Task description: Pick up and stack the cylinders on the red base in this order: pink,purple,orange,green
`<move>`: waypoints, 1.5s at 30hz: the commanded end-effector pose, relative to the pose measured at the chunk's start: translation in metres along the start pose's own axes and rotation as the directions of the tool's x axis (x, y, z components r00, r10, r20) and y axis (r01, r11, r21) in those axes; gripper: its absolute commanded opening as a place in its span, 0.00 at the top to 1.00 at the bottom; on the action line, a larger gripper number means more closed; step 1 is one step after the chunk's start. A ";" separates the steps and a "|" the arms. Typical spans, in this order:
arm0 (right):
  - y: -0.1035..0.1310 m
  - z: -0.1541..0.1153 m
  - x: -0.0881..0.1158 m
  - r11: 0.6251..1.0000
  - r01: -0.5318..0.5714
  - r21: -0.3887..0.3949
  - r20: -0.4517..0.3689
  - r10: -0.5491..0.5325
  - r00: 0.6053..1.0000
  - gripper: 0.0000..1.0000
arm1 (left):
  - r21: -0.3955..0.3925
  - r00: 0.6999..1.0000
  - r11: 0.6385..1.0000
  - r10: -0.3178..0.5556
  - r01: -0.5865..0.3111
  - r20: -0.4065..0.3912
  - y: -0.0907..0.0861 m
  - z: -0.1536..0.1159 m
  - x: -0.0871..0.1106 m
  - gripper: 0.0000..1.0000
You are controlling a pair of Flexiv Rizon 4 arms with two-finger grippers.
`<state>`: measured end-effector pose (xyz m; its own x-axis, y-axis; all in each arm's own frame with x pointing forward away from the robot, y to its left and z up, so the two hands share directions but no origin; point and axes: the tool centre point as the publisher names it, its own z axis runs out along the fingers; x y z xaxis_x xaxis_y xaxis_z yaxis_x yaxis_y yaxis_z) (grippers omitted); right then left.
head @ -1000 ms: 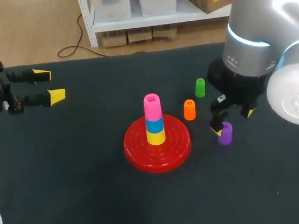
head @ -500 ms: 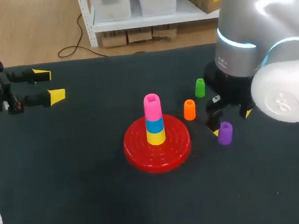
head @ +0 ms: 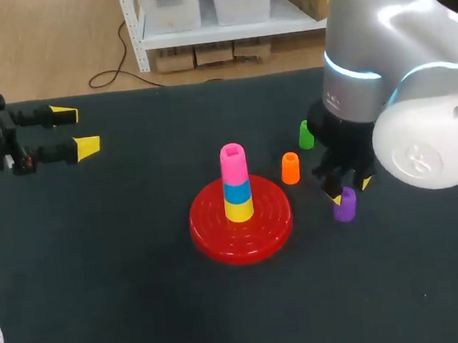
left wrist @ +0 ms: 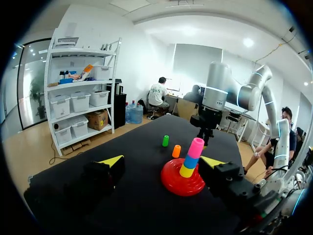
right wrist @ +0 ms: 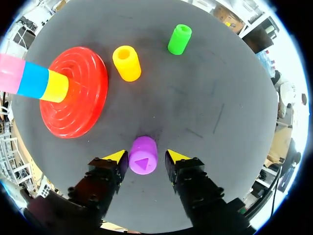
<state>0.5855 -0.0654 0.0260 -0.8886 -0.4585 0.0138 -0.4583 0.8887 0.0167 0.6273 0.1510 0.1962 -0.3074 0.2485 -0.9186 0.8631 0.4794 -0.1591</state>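
The right end effector [right wrist: 145, 156] stands open astride the upright purple cylinder [head: 344, 207], apparently not yet pinching it, at 3 o'clock from the red base [head: 211, 231]. The orange cylinder [head: 290, 167] and green cylinder [head: 304, 136] stand toward 2 o'clock. The left end effector [head: 75, 130] hangs open, well apart.

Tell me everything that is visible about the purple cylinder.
The purple cylinder is small, smooth, plastic by its look, with a triangular hole in its top face. It stands upright on the dark table, apart from the red base and the orange cylinder. It is between the open fingers of the right gripper; a gap shows on at least one side.
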 end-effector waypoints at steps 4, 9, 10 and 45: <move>0.000 -0.001 0.000 1.000 0.004 0.003 0.001 -0.004 1.000 0.58 | -0.003 1.000 1.000 0.003 -0.003 0.008 0.000 0.001 0.002 0.00; 0.001 -0.001 0.000 1.000 0.008 0.007 -0.004 -0.008 1.000 0.71 | -0.003 1.000 1.000 0.003 -0.003 0.008 0.000 0.001 0.002 0.00; 0.002 -0.001 0.000 1.000 0.009 0.008 -0.005 -0.008 1.000 0.73 | -0.003 1.000 1.000 0.003 -0.003 0.008 0.000 0.001 0.002 0.00; 0.062 -0.187 -0.077 0.974 0.228 0.004 0.150 -0.226 0.963 1.00 | -0.003 1.000 1.000 0.003 -0.003 0.008 0.000 0.001 0.002 0.00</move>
<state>0.6309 0.0154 0.2053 -0.7606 -0.6319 -0.1494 -0.6405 0.7678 0.0133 0.6273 0.1510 0.1962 -0.3074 0.2484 -0.9186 0.8630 0.4794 -0.1592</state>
